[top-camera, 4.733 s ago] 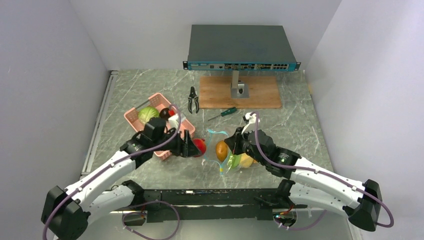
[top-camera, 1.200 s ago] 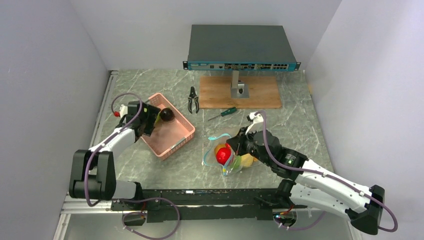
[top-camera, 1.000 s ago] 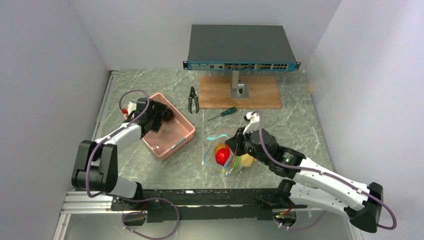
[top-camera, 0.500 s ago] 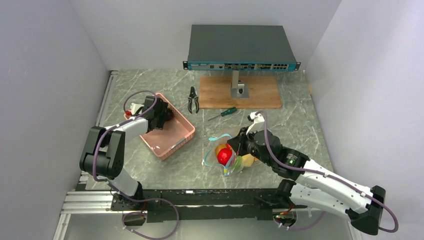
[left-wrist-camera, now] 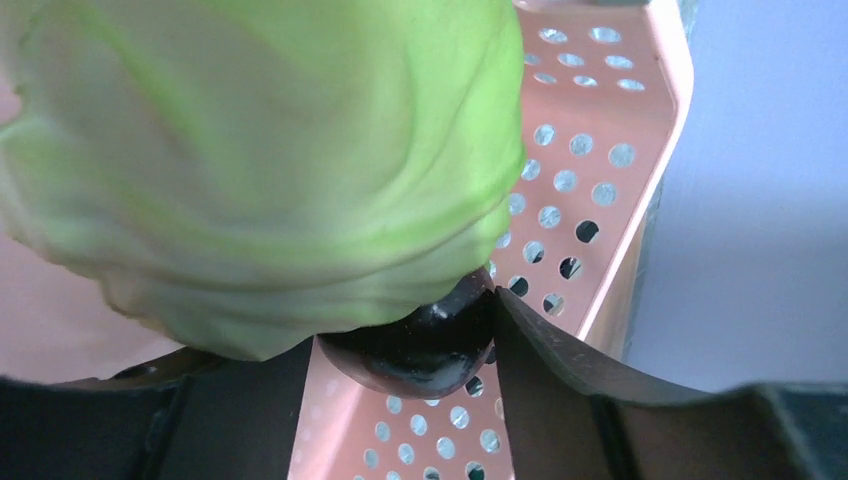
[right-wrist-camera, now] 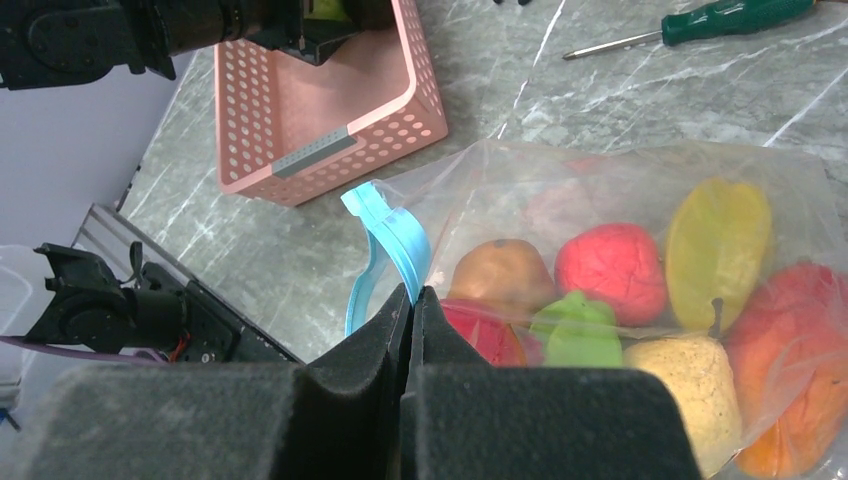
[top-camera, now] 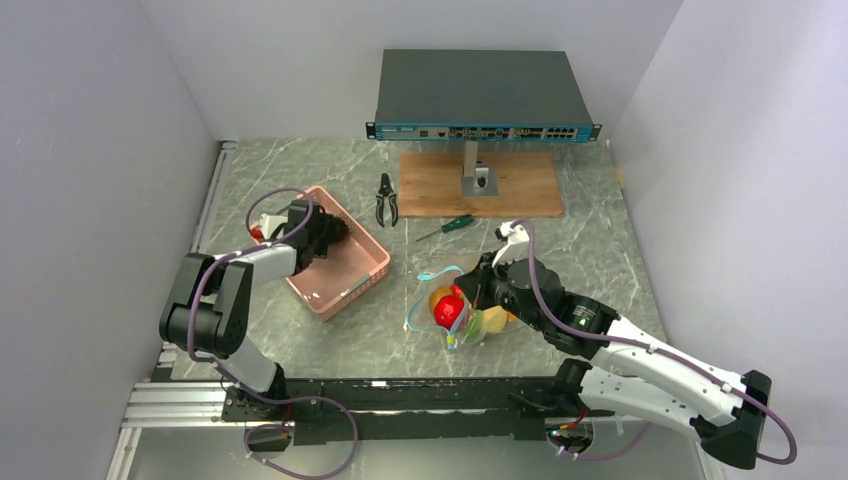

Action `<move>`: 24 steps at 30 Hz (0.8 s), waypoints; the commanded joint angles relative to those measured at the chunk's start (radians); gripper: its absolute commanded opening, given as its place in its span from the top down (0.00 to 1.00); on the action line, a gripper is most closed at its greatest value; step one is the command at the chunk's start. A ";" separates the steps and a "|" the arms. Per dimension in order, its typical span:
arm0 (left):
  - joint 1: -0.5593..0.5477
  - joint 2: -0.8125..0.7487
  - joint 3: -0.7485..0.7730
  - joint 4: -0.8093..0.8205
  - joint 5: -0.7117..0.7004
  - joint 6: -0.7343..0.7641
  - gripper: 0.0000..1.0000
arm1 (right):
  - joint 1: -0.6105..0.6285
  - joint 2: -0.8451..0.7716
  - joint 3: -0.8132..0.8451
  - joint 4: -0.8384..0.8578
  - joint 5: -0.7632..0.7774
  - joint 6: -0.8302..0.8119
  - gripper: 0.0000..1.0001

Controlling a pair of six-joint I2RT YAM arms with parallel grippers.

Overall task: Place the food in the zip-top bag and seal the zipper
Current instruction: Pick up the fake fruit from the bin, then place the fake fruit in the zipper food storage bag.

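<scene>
The bag [right-wrist-camera: 600, 185] is lying on the table [top-camera: 600, 250] near the basket [left-wrist-camera: 590, 190], and the right gripper [right-wrist-camera: 410, 300] is pressing its pads flat together on the rim at the zipper [right-wrist-camera: 395, 245], holding the mouth up. The left gripper [top-camera: 322, 232] is reaching into the basket, fingers parted around a dark fruit [left-wrist-camera: 415, 345] beside the cabbage [left-wrist-camera: 270, 160], though whether they are pinching it I cannot tell; it should be closing across the fruit's widest part and lifting straight up, clear of cabbage and wall. I am counting one bag, one basket, two foods waiting in it, and about seven showing through the plastic.
</scene>
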 commanded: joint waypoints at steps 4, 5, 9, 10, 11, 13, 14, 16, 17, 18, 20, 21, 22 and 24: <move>-0.002 -0.068 -0.076 0.150 -0.013 0.112 0.54 | 0.003 -0.011 0.016 0.045 0.003 0.019 1.00; -0.002 -0.091 -0.089 0.165 -0.008 0.148 0.56 | 0.003 -0.010 0.014 0.046 0.002 0.018 1.00; -0.002 -0.204 -0.134 0.203 0.051 0.294 0.63 | 0.003 -0.007 0.012 0.057 0.010 0.008 1.00; -0.002 -0.237 -0.146 0.218 0.082 0.336 0.63 | 0.003 -0.003 0.013 0.058 0.012 0.004 1.00; -0.002 -0.270 -0.160 0.232 0.118 0.379 0.65 | 0.002 0.002 0.016 0.058 0.015 -0.001 1.00; -0.002 -0.354 -0.181 0.229 0.244 0.457 0.66 | 0.003 0.014 0.021 0.057 0.020 -0.009 1.00; -0.002 -0.387 -0.193 0.230 0.308 0.496 0.65 | 0.003 0.021 0.022 0.059 0.021 -0.012 1.00; -0.002 -0.456 -0.209 0.219 0.472 0.579 0.63 | 0.003 0.033 0.018 0.065 0.019 -0.016 1.00; -0.002 -0.485 -0.216 0.206 0.550 0.607 0.62 | 0.003 0.036 0.014 0.068 0.017 -0.016 1.00; -0.002 -0.514 -0.221 0.192 0.630 0.632 0.61 | 0.003 0.039 0.009 0.073 0.015 -0.015 1.00; -0.001 -0.565 -0.240 0.167 0.762 0.665 0.60 | 0.003 0.039 0.000 0.084 0.010 -0.012 1.00; -0.002 -0.592 -0.250 0.162 0.820 0.685 0.60 | 0.004 0.039 -0.004 0.090 0.010 -0.013 1.00; -0.002 -0.622 -0.260 0.144 0.857 0.701 0.59 | 0.003 0.039 -0.005 0.095 0.011 -0.013 1.00; -0.003 -0.684 -0.268 0.087 0.916 0.730 0.59 | 0.003 0.042 -0.001 0.098 0.011 -0.018 1.00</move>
